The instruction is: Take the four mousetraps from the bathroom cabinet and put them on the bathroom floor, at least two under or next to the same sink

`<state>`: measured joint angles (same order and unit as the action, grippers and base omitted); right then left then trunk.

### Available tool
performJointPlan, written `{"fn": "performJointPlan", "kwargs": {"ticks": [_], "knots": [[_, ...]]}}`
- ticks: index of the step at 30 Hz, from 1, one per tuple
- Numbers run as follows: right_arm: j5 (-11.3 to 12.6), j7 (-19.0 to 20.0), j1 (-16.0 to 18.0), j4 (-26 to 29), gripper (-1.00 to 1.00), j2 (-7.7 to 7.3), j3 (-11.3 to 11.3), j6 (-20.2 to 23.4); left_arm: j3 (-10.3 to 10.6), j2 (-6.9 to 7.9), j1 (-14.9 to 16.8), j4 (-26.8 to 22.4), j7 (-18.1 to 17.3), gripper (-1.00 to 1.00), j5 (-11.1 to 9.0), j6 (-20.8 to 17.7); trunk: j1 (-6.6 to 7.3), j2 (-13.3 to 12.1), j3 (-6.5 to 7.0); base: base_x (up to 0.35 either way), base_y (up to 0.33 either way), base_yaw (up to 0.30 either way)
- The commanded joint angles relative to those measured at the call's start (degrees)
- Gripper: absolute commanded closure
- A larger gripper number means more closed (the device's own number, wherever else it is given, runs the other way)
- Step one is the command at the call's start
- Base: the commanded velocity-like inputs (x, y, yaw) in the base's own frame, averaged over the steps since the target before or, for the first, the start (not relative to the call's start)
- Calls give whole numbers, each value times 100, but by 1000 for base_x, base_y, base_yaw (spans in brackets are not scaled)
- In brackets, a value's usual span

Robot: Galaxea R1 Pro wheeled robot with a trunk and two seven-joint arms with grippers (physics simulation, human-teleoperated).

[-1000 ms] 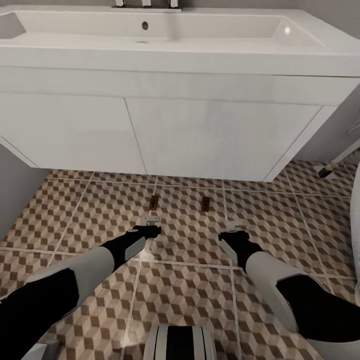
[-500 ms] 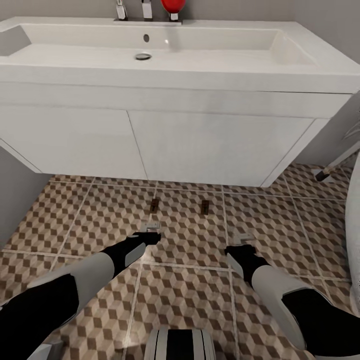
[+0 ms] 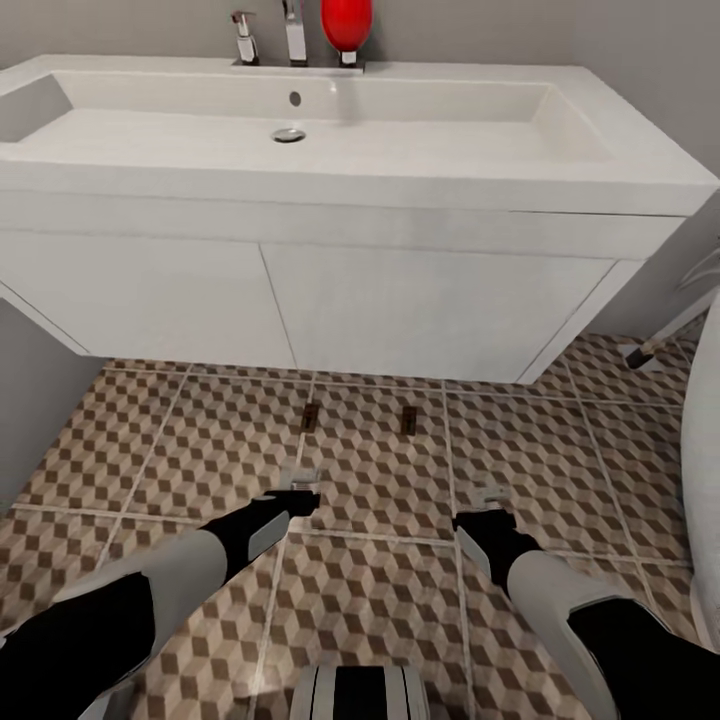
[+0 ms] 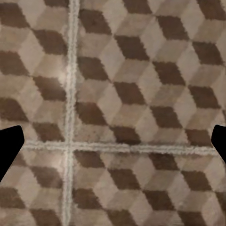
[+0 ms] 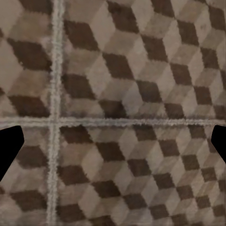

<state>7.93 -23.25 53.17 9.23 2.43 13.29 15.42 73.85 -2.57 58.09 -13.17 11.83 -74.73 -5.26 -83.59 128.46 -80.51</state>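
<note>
Two mousetraps show in the head view. One mousetrap [image 3: 310, 419] lies on the bathroom floor [image 3: 200, 440] in front of the left gripper [image 3: 300, 487]. The other mousetrap [image 3: 408, 421] lies near it, in front of the right gripper [image 3: 490, 500]. Both are small, flat, dark-brown boards. They lie just in front of the white sink [image 3: 330, 200], close to its lower edge. The sink has plain flat front panels and a long basin with a round drain. Silver taps [image 3: 270, 35] stand at the back of it, with a red thing [image 3: 346, 25] beside them. Both grippers hang low over the tiles, well apart from each other. Neither one holds anything. From here I cannot tell how far the jaws are open. No writing shows anywhere.

The left wrist view looks down on the tiles with their brown, beige and cream cube pattern and pale grout lines [image 4: 70, 94]. Black fingertips [image 4: 9, 146] show at the two far edges, so the jaws stand wide apart with nothing between them.

The right wrist view shows the same tile pattern and crossing grout lines. Black fingertips [image 5: 10, 148] sit at both far edges here too. These jaws are also wide apart and empty.
</note>
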Motion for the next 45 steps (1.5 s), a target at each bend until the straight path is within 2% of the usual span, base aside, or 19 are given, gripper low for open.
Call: {"fn": "performJointPlan", "kwargs": {"ticks": [1,11,32,45], "knots": [[58,-31,-24,10,-100,-1,51,34,33,3,-27,0,38,-100,-22,-14,23,-40,15,0,0,0],[58,-31,-196,9,-100,-1,51,28,37,3,-344,68,48,-100,0,-4,243,-441,195,0,0,0],[18,-31,-849,9,-100,-5,52,-136,41,2,-1052,90,56,-100,19,32,704,-1284,572,0,0,0],[16,-35,-1083,6,-100,-6,55,-188,49,2,-1348,88,50,-100,20,37,990,-1805,805,0,0,0]]}}
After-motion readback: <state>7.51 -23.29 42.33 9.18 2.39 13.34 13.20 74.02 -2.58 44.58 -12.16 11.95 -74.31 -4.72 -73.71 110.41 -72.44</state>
